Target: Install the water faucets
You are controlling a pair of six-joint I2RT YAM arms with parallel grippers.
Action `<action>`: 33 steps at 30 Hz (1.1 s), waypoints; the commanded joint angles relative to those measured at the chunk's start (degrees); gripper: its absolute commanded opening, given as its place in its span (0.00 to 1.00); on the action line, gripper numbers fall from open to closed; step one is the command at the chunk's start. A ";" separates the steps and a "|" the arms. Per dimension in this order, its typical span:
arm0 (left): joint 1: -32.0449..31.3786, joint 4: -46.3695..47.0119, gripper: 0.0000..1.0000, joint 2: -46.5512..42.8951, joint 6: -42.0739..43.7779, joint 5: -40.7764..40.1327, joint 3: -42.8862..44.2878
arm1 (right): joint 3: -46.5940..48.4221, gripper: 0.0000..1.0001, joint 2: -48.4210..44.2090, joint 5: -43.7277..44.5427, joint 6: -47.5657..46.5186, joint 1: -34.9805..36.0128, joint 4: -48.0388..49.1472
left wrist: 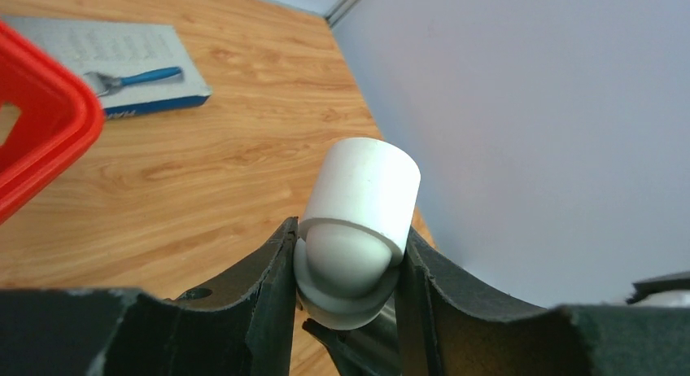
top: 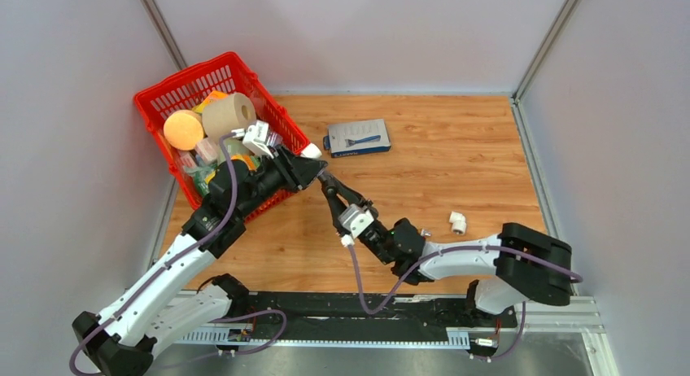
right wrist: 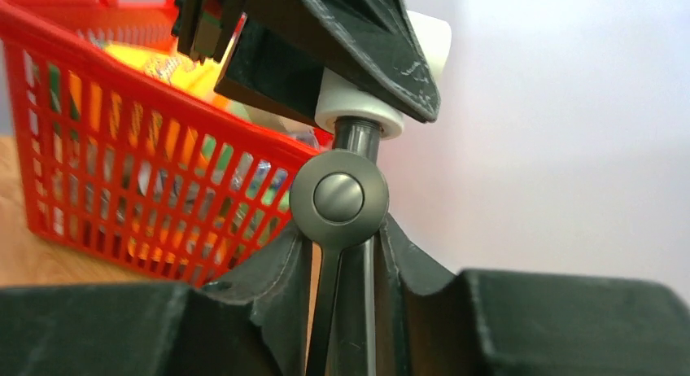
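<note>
Left arm reaches up and to the right from its base, forearm passing over the near corner of the red basket. Left gripper pinches a white elbow fitting tightly between both fingers.

Right arm stretches leftward, high over the table. Right gripper is clamped on the stem of the water faucet. The faucet's tube end meets the fitting's lower socket. A second white fitting lies on the table near the right arm.
</note>
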 commanded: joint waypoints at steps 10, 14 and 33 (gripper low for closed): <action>4.24 27.68 0.00 1.70 4.29 31.42 -1.23 | 6.83 0.02 -23.20 -51.85 42.57 -25.69 -26.44; 4.24 36.30 0.00 4.69 2.97 38.64 -1.23 | 9.56 0.03 -23.55 -62.53 48.58 -30.55 -29.95; -0.68 74.63 0.00 8.30 -10.56 60.53 -3.60 | 22.48 0.08 -5.55 -78.79 65.80 -37.76 -36.30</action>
